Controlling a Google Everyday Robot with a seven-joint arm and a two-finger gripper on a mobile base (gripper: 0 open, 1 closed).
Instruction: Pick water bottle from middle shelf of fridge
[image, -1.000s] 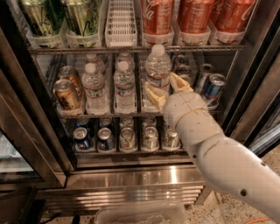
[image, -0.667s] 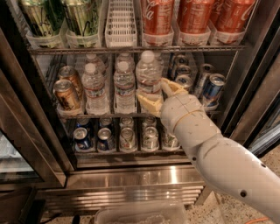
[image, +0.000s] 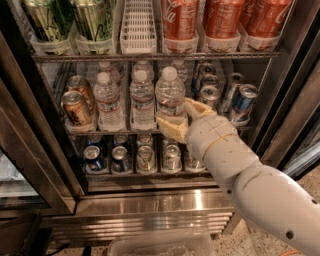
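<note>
The water bottle (image: 170, 92), clear and ribbed with a white cap and a label band, stands upright at the front of the middle shelf (image: 107, 131), in the lane right of centre. My gripper (image: 176, 115) reaches in from the lower right and is shut on the bottle's lower body. One tan finger (image: 171, 128) lies in front of the bottle and the other (image: 196, 107) at its right side. The bottle's base is hidden by the front finger. The fridge (image: 150, 200) has a shiny steel base below.
Two more clear bottles (image: 108, 100) (image: 142, 95) stand left of the held one, then bronze cans (image: 75, 107). Silver-blue cans (image: 243, 100) stand to the right. Red cola cans (image: 220, 20) and green cans (image: 95, 20) fill the rack above, short cans (image: 145, 158) the rack below. A clear bin (image: 160, 244) sits on the floor.
The gripper has moved left and down with the water bottle in it, from higher above the shelf to the shelf's front lane.
</note>
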